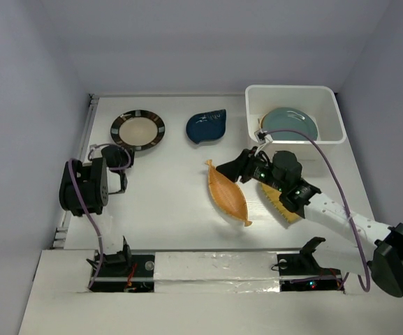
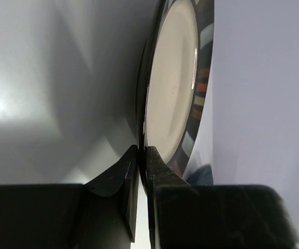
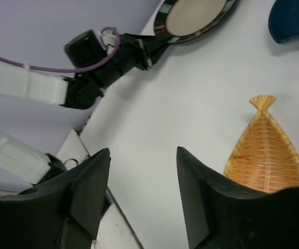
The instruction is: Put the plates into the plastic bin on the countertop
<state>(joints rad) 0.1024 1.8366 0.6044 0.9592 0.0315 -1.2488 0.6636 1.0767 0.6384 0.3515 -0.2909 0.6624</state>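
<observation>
The cream plate with the brown-striped rim (image 1: 138, 130) lies at the back left of the countertop (image 1: 166, 202). My left gripper (image 1: 121, 152) is shut on its near rim; the left wrist view shows the jaws (image 2: 142, 150) pinching the plate's edge (image 2: 172, 78). My right gripper (image 1: 241, 167) stands open and holds nothing (image 3: 141, 155), well above the height of the orange boat-shaped plate (image 1: 228, 192) (image 3: 268, 150). A yellow-green ribbed plate (image 1: 279, 204) lies partly hidden under the right arm. The navy leaf plate (image 1: 207, 126) is at the back centre. A pale teal plate (image 1: 290, 123) rests inside the white plastic bin (image 1: 330, 115).
Pale lavender walls close in the left, back and right sides. The left arm's body (image 1: 82, 185) sits by the left wall. The right arm (image 1: 341, 216) stretches across the right side, below the bin. In the right wrist view the left arm's gripper (image 3: 133, 52) reaches the striped plate (image 3: 196, 15).
</observation>
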